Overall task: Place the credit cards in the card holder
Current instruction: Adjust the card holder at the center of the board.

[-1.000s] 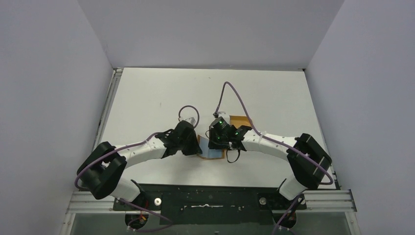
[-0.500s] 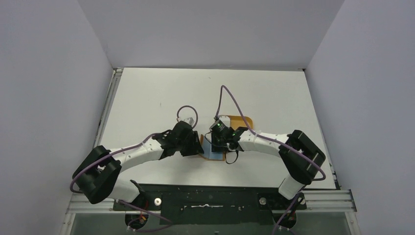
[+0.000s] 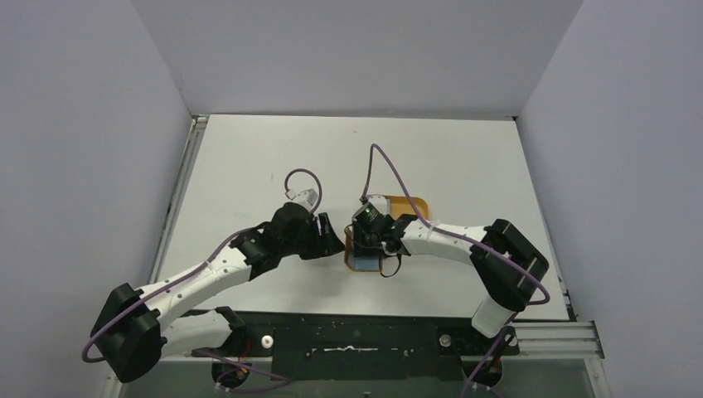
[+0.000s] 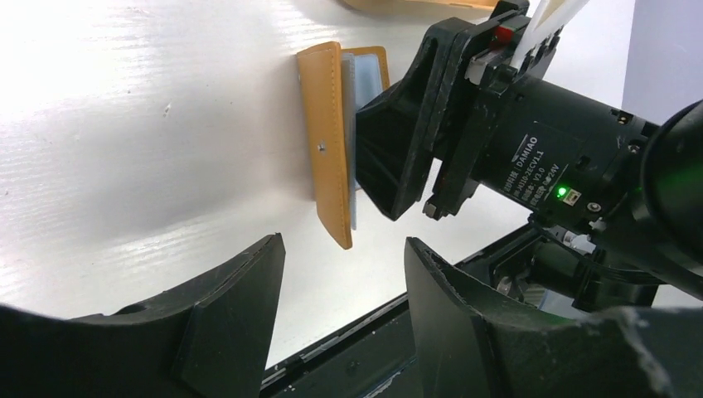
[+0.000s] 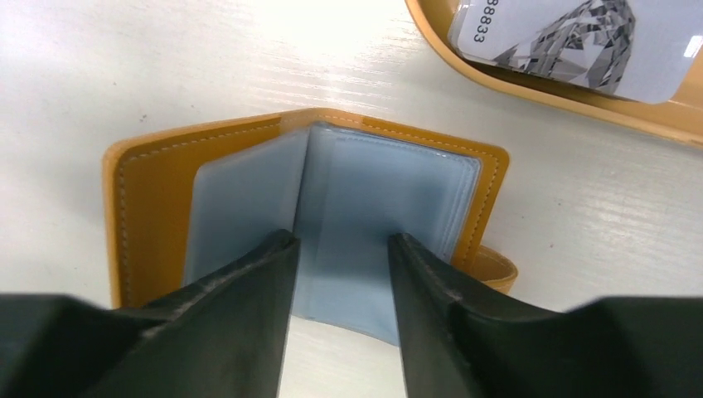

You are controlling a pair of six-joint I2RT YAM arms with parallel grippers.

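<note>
Pale grey walls close in a white desk on the left, right and far sides. A metal rail runs down its left edge. A broad stretch of bare desk lies toward the far wall and out to both sides, while the two arms crowd together at the near middle.

The card holder lies half open on the desk there. It is tan-orange and leather-like, with pale stitching along its rounded border and a small strap tab at one edge. Inside are glossy, translucent blue-grey pockets with a fold down the middle. I cannot tell whether a card sits in them.

The right end effector comes down over these pockets. Its matte black fingers are spread apart and nothing is pinched between them. In the left wrist view one leather flap stands nearly on edge, with a tiny snap stud on it.

The left end effector hangs just beside the holder's left edge, apart from it. Its jaws are parted and hold nothing.

Just beyond the holder, on the far right, sits an orange oval tray with a smooth raised rim. It carries a silvery grey-white card printed with a faceted pattern and digits.
</note>
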